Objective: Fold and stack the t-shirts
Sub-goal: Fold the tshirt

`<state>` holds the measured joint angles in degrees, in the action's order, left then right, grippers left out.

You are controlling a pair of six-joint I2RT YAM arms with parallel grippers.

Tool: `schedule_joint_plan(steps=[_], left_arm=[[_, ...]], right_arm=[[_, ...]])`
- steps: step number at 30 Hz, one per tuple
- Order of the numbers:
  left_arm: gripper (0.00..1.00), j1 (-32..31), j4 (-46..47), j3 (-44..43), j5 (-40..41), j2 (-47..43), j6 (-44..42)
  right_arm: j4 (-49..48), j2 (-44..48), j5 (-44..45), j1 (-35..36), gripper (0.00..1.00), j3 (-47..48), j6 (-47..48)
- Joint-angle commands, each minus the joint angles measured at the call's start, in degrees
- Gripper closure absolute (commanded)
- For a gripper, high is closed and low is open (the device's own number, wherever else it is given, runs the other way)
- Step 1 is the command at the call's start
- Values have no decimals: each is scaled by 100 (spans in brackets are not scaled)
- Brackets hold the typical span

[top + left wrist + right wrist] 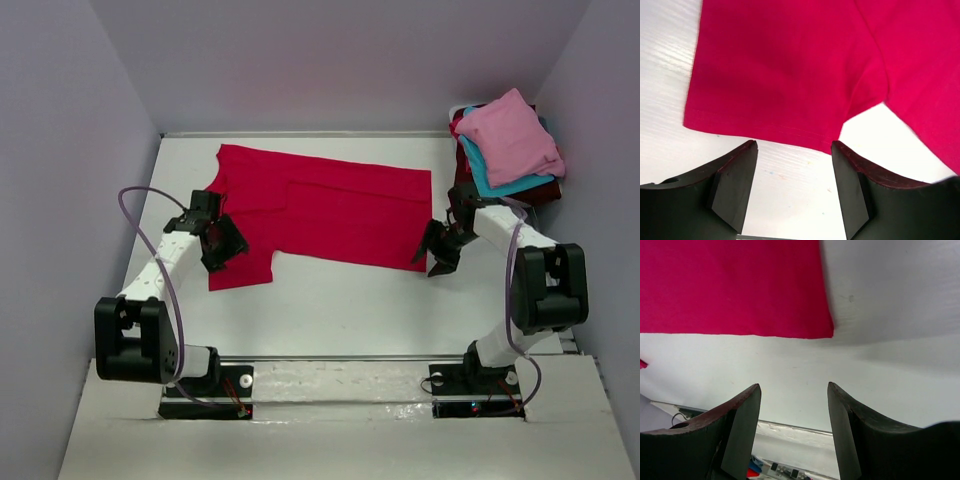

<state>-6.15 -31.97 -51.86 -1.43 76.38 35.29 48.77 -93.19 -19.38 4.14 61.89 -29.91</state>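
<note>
A crimson-red t-shirt [320, 208] lies flat across the middle of the white table, partly folded, one sleeve [240, 268] pointing toward the near left. My left gripper [222, 244] hovers open over that sleeve; in its wrist view the sleeve hem [765, 125] lies just beyond the fingertips and only bare table shows between them. My right gripper [438, 250] stands open just off the shirt's near right corner [822, 330], holding nothing. A pile of other t-shirts sits at the far right: pink [510, 135] on top, teal-blue [490, 182] below, dark maroon [535, 192] under that.
Grey walls enclose the table on the left, back and right. The white table surface [340, 310] runs between the shirt and the arm bases. A metal rail [380, 358] crosses the near edge in front of the bases.
</note>
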Motion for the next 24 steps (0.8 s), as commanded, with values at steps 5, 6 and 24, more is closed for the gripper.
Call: schedule_joint_plan(steps=[5, 6, 24], left_arm=[[27, 676, -55, 272, 90, -220, -233], [27, 729, -64, 290, 90, -237, -259], [26, 1213, -29, 1001, -964, -281, 215]], right_arm=[[-491, 600, 250, -10, 38, -695, -638], [-535, 609, 224, -10, 38, -791, -665], [-1045, 512, 4, -10, 38, -994, -806]])
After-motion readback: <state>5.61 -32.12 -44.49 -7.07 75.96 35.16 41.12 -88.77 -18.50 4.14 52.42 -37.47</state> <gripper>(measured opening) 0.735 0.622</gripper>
